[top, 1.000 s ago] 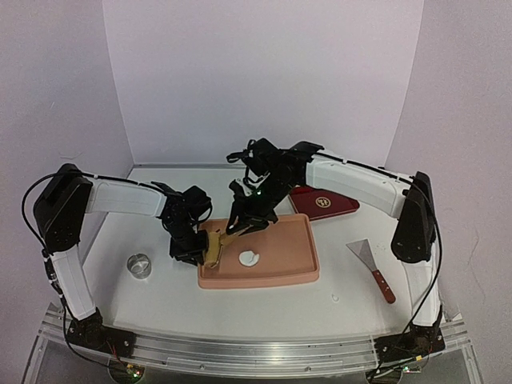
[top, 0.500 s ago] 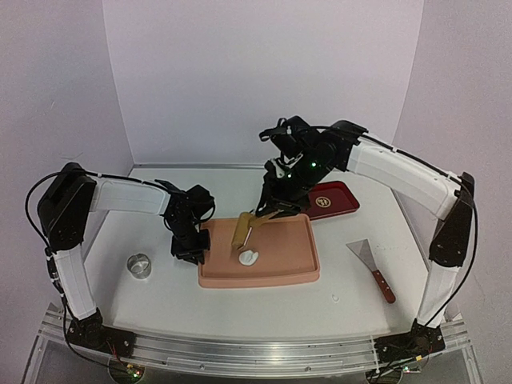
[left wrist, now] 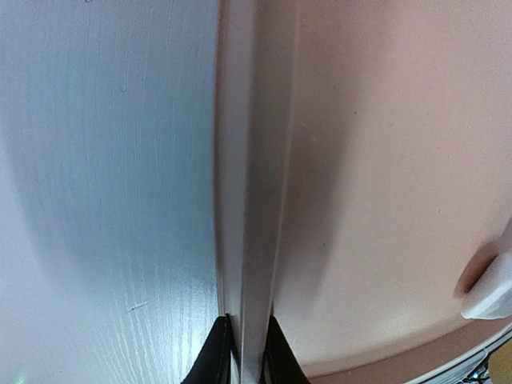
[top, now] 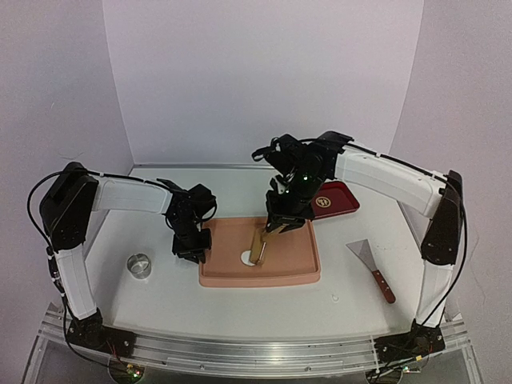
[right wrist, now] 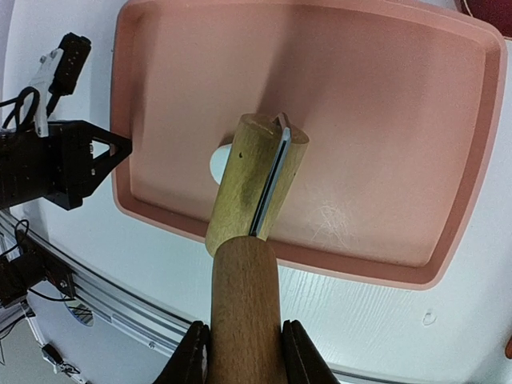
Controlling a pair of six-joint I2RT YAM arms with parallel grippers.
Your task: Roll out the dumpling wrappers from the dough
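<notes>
One view, left wrist: left tool [left wrist: 246,358] pinching tray [left wrist: 248,200] rim.

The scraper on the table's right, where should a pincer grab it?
Take the scraper by its red handle, straight down from above, closing across its width: it lies flat, and the thin blade hugs the table.

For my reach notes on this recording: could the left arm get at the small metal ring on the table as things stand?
Likely yes, but not at once: the left gripper is shut on the pink tray rim; the metal ring stands unobstructed nearby.
</notes>
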